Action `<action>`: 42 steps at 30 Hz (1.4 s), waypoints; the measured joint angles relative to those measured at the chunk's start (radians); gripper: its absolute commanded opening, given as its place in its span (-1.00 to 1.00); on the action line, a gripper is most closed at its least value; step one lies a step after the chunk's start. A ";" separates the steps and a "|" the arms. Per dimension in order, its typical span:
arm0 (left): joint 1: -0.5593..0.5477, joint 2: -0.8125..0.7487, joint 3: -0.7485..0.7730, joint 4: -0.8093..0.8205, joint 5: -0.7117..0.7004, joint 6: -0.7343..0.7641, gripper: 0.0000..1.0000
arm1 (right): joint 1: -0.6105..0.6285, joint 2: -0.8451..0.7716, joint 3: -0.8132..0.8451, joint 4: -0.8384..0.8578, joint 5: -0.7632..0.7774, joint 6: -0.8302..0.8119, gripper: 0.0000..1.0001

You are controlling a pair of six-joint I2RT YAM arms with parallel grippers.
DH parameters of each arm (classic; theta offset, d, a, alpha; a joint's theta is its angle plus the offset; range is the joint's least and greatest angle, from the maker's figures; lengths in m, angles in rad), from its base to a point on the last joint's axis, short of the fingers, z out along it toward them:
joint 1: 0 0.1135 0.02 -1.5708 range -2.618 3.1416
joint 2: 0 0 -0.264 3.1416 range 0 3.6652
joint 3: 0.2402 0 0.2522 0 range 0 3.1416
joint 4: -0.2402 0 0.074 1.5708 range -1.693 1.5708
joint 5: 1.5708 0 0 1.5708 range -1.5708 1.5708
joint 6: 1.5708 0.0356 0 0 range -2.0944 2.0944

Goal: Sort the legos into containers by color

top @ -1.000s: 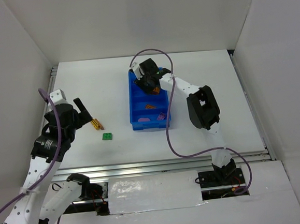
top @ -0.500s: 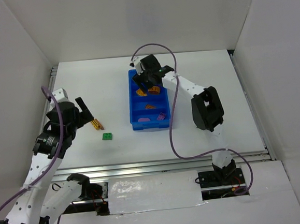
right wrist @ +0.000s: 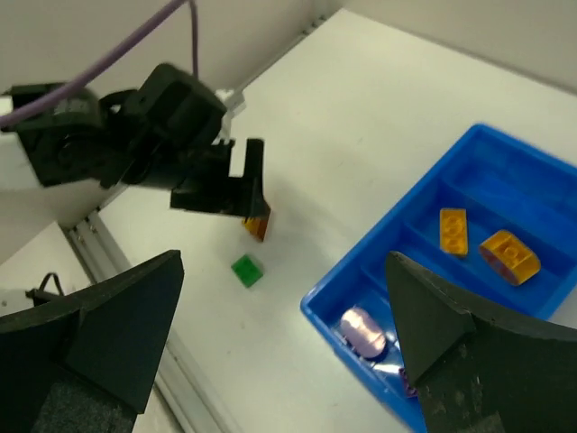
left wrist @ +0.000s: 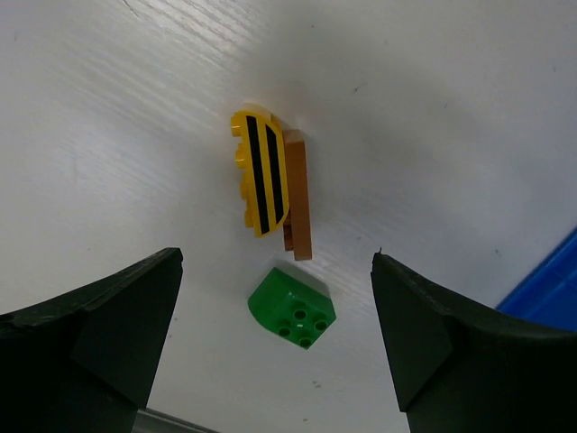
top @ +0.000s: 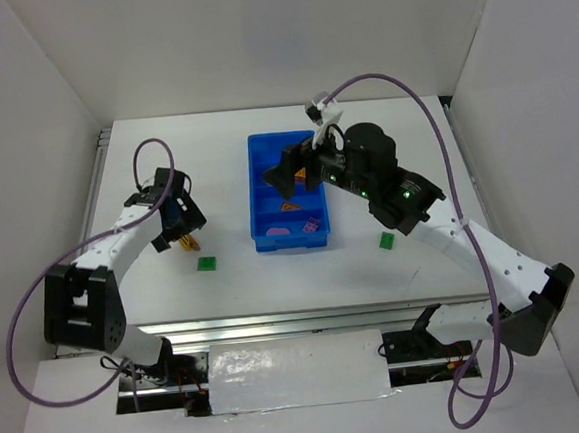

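Observation:
My left gripper (left wrist: 279, 347) stands open just above the table, with a green lego (left wrist: 291, 307) below its fingers but untouched. A yellow black-striped lego (left wrist: 261, 171) and a brown lego (left wrist: 299, 203) lie together just beyond it. From above, the left gripper (top: 173, 226) sits left of the blue tray (top: 261, 241). My right gripper (top: 299, 179) hangs open and empty over the tray's containers. Orange legos (right wrist: 453, 230) lie in a middle container and a purple lego (right wrist: 363, 331) in the near end one. A second green lego (top: 386, 240) lies right of the tray.
White walls close in the table on three sides. A metal rail (top: 308, 320) runs along the near edge. The left arm's purple cable (top: 149, 152) loops above its wrist. The tray's corner (left wrist: 550, 289) shows at the right of the left wrist view.
My right gripper opened and lifted back from the tray's far containers. The left arm reached forward and lowered over the legos left of the tray, still open.

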 measured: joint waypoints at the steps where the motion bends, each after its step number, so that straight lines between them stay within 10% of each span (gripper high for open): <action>1: 0.000 0.036 0.009 0.003 0.003 -0.008 0.98 | 0.007 -0.019 -0.026 0.007 -0.014 0.016 0.99; 12: 0.000 0.230 0.042 0.037 -0.044 -0.109 0.75 | 0.055 0.005 -0.243 -0.053 -0.076 0.076 0.99; 23: 0.000 0.276 0.044 0.072 -0.073 -0.126 -1.00 | 0.069 -0.008 -0.256 -0.023 -0.105 0.097 0.99; 42: -0.227 -0.273 0.120 0.068 0.093 -0.109 -1.00 | 0.139 0.042 -0.427 0.331 -0.067 0.501 0.89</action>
